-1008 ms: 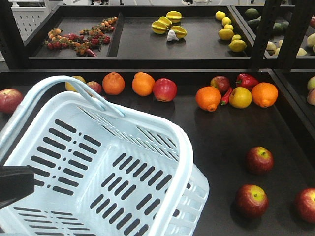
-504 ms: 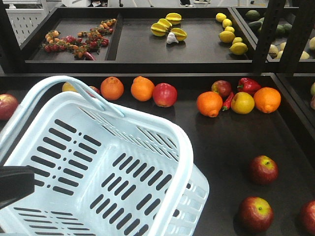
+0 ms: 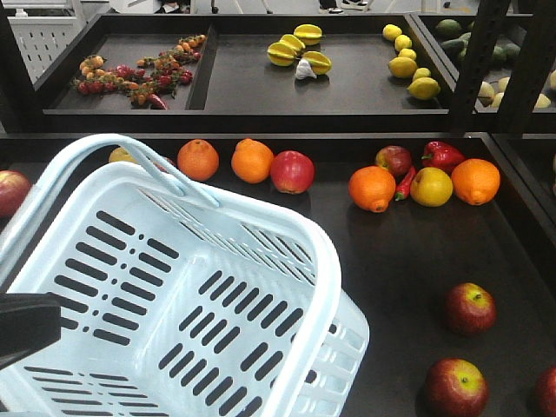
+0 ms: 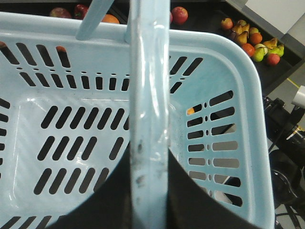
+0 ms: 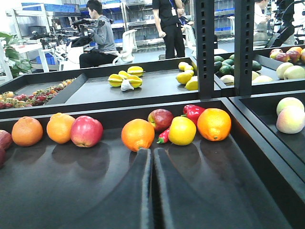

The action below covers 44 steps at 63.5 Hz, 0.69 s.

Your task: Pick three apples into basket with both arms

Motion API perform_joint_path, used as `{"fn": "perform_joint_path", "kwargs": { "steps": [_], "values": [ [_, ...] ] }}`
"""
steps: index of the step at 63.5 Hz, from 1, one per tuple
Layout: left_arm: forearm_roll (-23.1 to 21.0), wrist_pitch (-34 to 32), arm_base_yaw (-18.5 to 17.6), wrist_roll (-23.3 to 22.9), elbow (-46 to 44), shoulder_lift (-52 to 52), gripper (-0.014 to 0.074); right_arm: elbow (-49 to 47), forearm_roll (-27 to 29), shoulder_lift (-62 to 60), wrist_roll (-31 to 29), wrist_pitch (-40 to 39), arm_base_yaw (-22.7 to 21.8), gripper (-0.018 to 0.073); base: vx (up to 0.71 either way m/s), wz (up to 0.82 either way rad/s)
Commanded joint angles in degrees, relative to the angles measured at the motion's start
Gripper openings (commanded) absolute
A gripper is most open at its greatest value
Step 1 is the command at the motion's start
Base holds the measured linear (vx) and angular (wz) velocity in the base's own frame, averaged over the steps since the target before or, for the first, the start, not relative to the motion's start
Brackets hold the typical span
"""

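Note:
The pale blue basket (image 3: pixel 323 261) hangs tilted at the lower left of the front view, with nothing inside it. My left gripper (image 4: pixel 150 160) is shut on the basket's hoop handle (image 4: pixel 150 95), and its dark fingers (image 4: pixel 116 195) press on both sides. Three dark red apples lie at the lower right of the shelf tray: one (image 3: pixel 470 308), one (image 3: pixel 454 387) and one cut off by the frame edge (image 3: pixel 547 391). My right gripper (image 5: pixel 152 152) is shut with nothing in it. It sits low over the tray and points at an orange (image 5: pixel 137 134). The right gripper does not show in the front view.
Along the tray's back lie oranges (image 3: pixel 252 160), a red apple (image 3: pixel 292 171), another apple (image 3: pixel 393 160), a red pepper (image 3: pixel 441 155) and a yellow fruit (image 3: pixel 432 186). A black shelf post (image 3: pixel 473 61) rises at the right. The upper shelf holds starfruit (image 3: pixel 300 45) and lemons.
In the front view the shelf and fruit have slid slightly down and to the right. The basket keeps the same place in the frame.

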Motion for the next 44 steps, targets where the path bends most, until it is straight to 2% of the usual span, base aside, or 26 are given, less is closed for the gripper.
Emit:
{"fn": "perform_joint_path", "kwargs": {
  "steps": [1, 44],
  "values": [
    [-3.0, -4.6, -0.3, -0.3, -1.6, -0.1, -0.0008, 0.2, -0.5, -0.7, -0.2, -4.0, -0.3, -0.0005, 0.0, 0.01],
    [-3.0, -4.6, -0.3, -0.3, -1.6, -0.1, -0.0008, 0.2, -0.5, -0.7, -0.2, -4.0, -0.3, -0.0005, 0.0, 0.0]
  ]
}}
